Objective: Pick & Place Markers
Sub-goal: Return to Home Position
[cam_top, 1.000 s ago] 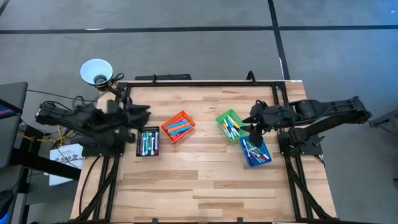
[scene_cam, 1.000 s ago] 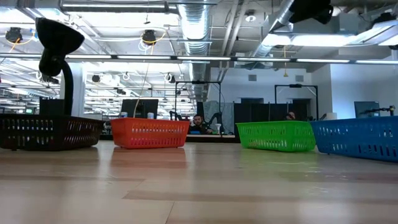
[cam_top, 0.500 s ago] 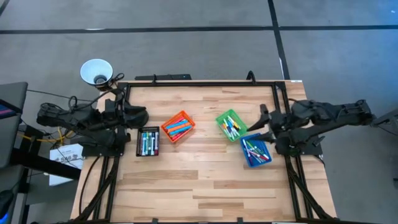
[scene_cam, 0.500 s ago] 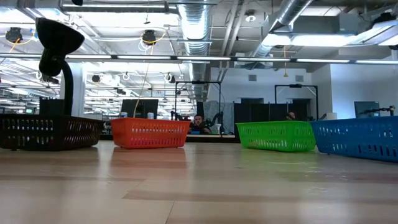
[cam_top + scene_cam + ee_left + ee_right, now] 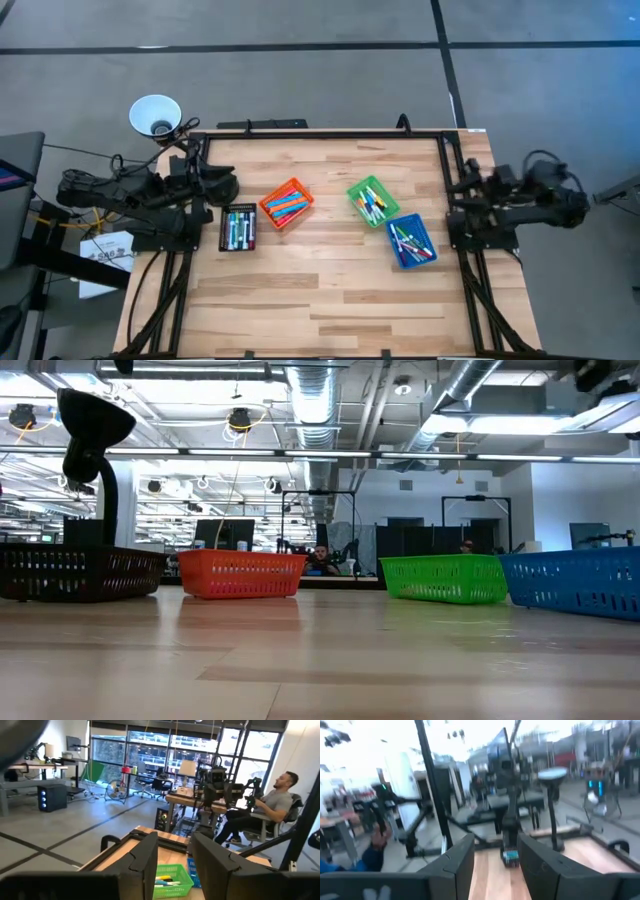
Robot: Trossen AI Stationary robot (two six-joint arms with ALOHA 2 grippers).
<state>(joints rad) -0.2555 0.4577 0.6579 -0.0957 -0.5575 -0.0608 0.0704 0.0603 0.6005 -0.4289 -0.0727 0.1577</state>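
Markers lie in four small bins on the wooden table: dark and green ones in the black bin (image 5: 238,228), orange, red and blue ones in the orange bin (image 5: 286,203), mixed colours in the green bin (image 5: 371,200) and the blue bin (image 5: 411,241). My left gripper (image 5: 232,184) hangs level at the table's left edge, just beyond the black bin, open and empty (image 5: 175,836). My right gripper (image 5: 458,187) is drawn back at the table's right edge, level, also open and empty (image 5: 495,839). The green bin (image 5: 170,880) shows between the left fingers, far off.
A black metal frame (image 5: 320,132) runs along the table's far edge and down both sides. A white cone-shaped lamp (image 5: 155,115) stands off the far left corner. A person sits in a chair (image 5: 270,810) beyond the table. Bare wood (image 5: 320,300) fills the near half.
My right gripper has pulled back from above the green and blue bins toward the table's right edge, rising a little and tipping up until it points level. It has stayed open and empty. The bins and markers have not moved.
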